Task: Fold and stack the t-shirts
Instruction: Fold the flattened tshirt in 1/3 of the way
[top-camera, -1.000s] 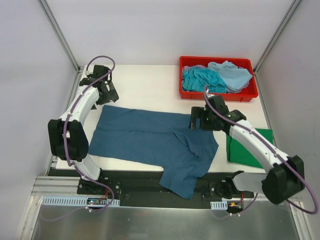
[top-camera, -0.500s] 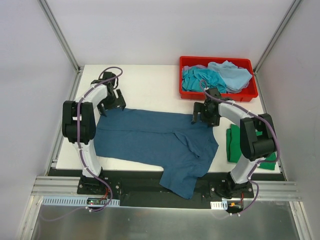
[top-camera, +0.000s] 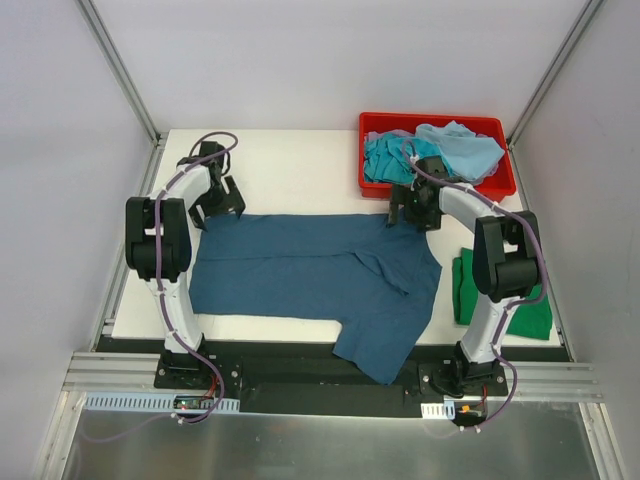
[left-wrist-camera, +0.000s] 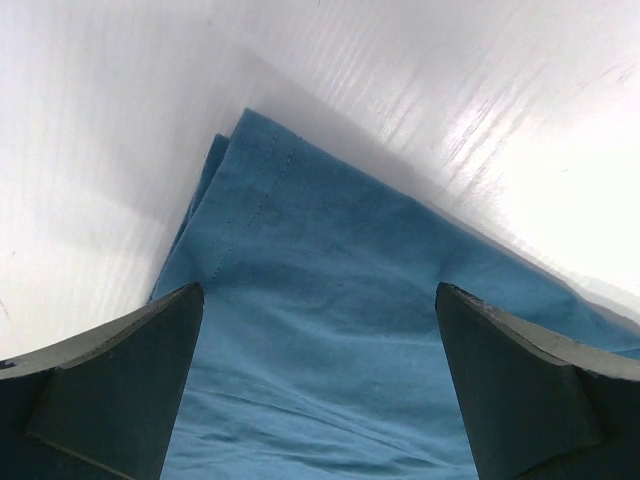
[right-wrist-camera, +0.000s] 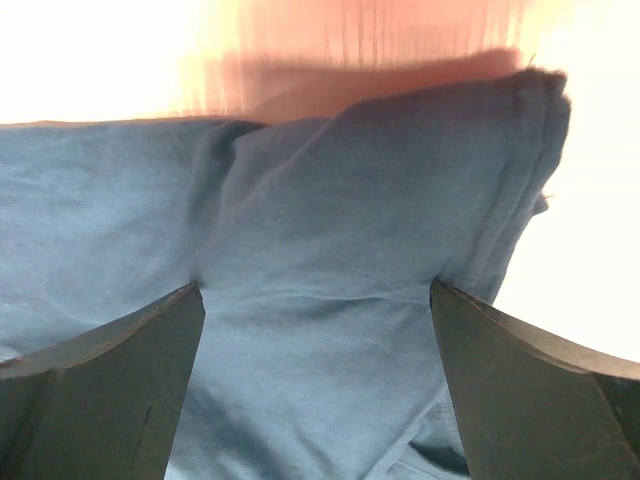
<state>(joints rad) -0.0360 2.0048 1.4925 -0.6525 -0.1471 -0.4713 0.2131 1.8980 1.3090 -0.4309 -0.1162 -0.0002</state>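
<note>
A dark teal-blue t-shirt (top-camera: 310, 270) lies spread across the white table (top-camera: 300, 175), its lower right part hanging over the near edge. My left gripper (top-camera: 222, 205) stands open over the shirt's far left corner (left-wrist-camera: 250, 140). The left gripper (left-wrist-camera: 320, 400) has cloth between its spread fingers (left-wrist-camera: 110, 390). My right gripper (top-camera: 410, 212) stands open at the far right corner. In its wrist view the right gripper (right-wrist-camera: 318, 390) straddles a folded hem of the shirt (right-wrist-camera: 330, 300). A bright green t-shirt (top-camera: 535, 315) lies folded at the right, partly behind the right arm.
A red bin (top-camera: 490, 190) at the back right holds a turquoise shirt (top-camera: 385, 160) and a pale blue shirt (top-camera: 470, 150), just behind the right gripper. Grey walls close in both sides. The arm bases sit on the near rail.
Both arms have come down, bringing the grippers to the shirt's far corners. The shirt's far edge now lies straighter and its hanging part has shifted right.
</note>
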